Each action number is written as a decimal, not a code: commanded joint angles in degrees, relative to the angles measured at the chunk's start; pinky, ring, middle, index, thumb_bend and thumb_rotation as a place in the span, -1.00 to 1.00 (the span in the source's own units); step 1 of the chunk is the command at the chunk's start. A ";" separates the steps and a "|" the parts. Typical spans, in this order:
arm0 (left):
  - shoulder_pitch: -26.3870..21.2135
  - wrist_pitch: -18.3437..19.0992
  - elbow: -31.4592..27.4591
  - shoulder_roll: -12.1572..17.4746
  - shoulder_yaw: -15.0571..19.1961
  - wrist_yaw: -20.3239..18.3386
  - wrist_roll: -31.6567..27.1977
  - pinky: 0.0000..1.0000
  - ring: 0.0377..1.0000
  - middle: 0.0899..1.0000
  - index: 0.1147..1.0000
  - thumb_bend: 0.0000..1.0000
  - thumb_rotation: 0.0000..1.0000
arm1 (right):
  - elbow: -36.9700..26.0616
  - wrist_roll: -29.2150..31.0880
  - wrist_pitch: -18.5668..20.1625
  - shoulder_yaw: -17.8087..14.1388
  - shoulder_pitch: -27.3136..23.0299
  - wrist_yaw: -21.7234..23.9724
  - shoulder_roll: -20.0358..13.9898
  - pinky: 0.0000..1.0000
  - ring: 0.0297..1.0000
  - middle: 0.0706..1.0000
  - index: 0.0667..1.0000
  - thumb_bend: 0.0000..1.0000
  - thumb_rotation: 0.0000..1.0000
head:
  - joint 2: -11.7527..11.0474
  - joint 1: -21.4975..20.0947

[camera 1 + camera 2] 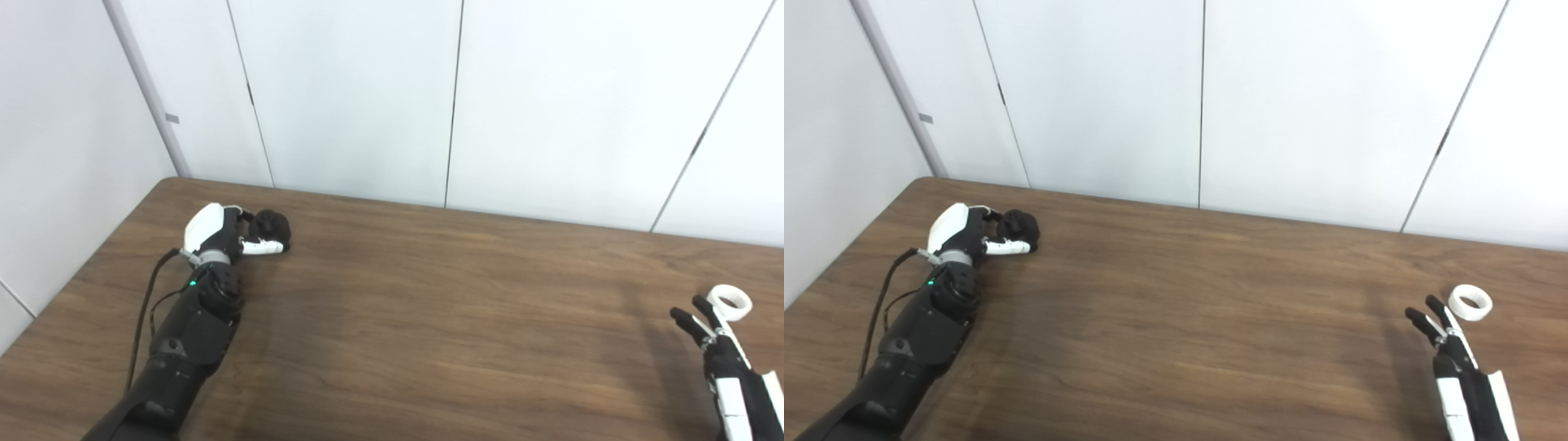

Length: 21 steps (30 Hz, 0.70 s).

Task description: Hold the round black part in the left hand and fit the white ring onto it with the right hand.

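The round black part (273, 227) sits on the brown table at the far left. My left hand (228, 233) lies against it, its fingers curled around the part and its thumb stretched along the near side. The white ring (730, 301) lies flat on the table at the far right. My right hand (723, 361) is just short of it, fingers stretched out and apart, fingertips almost at the ring's near left edge, holding nothing. The same scene shows in the right eye view: part (1021, 227), ring (1470, 302).
The brown wooden table (429, 318) spans the view, with its left edge running diagonally past my left arm. White wall panels (367, 92) stand right behind the table's far edge. A black cable (144, 300) runs along my left forearm.
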 commanded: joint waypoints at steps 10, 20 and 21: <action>-1.01 -1.86 -1.96 1.20 0.62 2.93 1.10 1.00 0.81 0.51 -0.17 0.04 -0.91 | 3.72 1.37 0.14 1.18 3.94 0.14 2.03 1.00 0.81 0.71 0.86 0.29 1.00 | 0.03 0.47; -0.32 -3.12 -2.02 1.52 0.85 3.89 0.97 1.00 0.80 0.51 -0.16 0.04 -0.91 | 3.60 0.67 0.23 1.27 4.06 -0.19 2.13 1.00 0.79 0.70 0.86 0.26 1.00 | 0.02 0.20; -0.09 -3.28 -2.44 1.67 0.68 3.86 1.18 1.00 0.80 0.50 -0.16 0.04 -0.91 | 3.65 0.63 0.21 1.31 4.01 -0.22 2.21 1.00 0.79 0.70 0.87 0.27 1.00 | 0.04 0.10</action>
